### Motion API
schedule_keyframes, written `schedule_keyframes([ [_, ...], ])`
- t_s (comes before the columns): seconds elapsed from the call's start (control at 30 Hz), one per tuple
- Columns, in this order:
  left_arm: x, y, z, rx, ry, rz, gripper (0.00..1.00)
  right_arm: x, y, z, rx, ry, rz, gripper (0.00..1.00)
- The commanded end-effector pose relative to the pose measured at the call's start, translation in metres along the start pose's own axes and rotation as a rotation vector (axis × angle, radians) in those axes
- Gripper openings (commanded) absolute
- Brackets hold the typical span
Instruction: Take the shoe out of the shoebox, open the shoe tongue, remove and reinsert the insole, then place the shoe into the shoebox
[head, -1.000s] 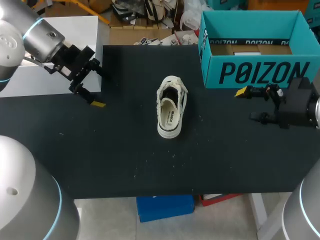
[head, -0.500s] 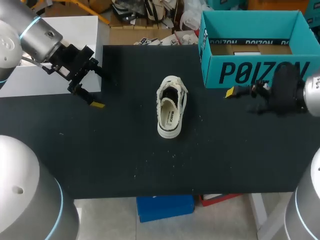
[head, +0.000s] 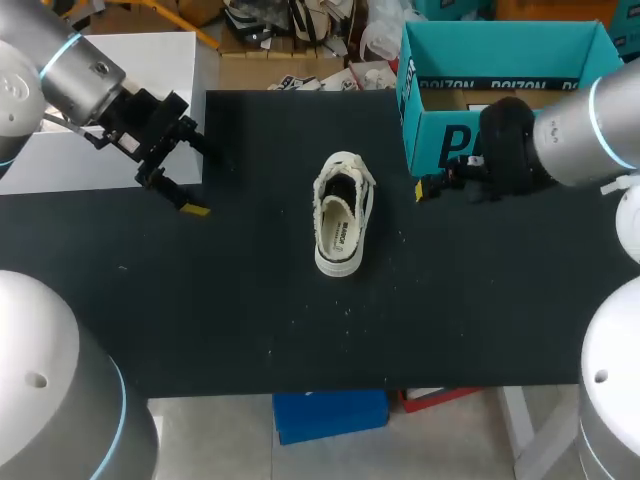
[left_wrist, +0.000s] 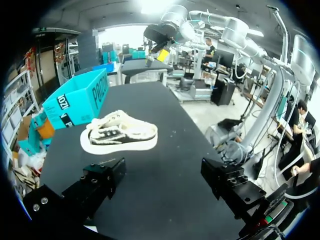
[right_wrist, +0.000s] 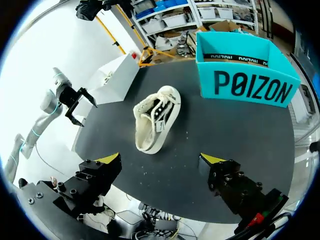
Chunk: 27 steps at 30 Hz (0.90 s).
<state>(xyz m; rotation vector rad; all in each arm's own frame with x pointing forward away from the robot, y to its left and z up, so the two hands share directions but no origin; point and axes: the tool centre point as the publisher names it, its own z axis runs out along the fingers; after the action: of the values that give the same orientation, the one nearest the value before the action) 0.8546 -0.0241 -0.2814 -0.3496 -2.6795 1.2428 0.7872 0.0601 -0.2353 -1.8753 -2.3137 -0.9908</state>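
Lower the open right claw (right_wrist: 160, 159) onto the tongue (head: 346, 186) of the shoe (head: 340, 215) standing on the bench (head: 250, 300) outside the shoebox (head: 590, 140), pinch only its free edge, and brace the heel (head: 335, 262) with the open left claw (left_wrist: 162, 176).

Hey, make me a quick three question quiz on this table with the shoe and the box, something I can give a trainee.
1. True or false: the white shoe lies inside the teal shoebox.
2. What does the right gripper hold? A, the shoe. B, an insole. C, nothing.
3. Fill in: the left gripper stands ___, with nothing between its fingers.
Key: 1 false, it lies on the black table, apart from the box. 2 C. 3 open.
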Motion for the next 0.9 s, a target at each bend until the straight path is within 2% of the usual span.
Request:
schedule_keyframes([
  [0.03,0.001,0.0,0.001,-0.002,-0.005,0.001,1.0,0.013,0.018,0.014,0.304,-0.583,-0.33,1.0],
  [0.07,0.001,0.0,0.001,-0.002,-0.005,0.001,1.0,0.013,0.019,0.016,0.331,-0.616,-0.309,1.0],
  [0.4,0.001,0.0,0.001,-0.002,-0.005,0.001,1.0,0.022,0.035,0.043,0.374,-0.682,-0.28,1.0],
  [0.9,0.001,0.0,0.001,-0.002,-0.005,0.001,1.0,0.032,0.041,0.075,0.377,-0.688,-0.184,1.0],
])
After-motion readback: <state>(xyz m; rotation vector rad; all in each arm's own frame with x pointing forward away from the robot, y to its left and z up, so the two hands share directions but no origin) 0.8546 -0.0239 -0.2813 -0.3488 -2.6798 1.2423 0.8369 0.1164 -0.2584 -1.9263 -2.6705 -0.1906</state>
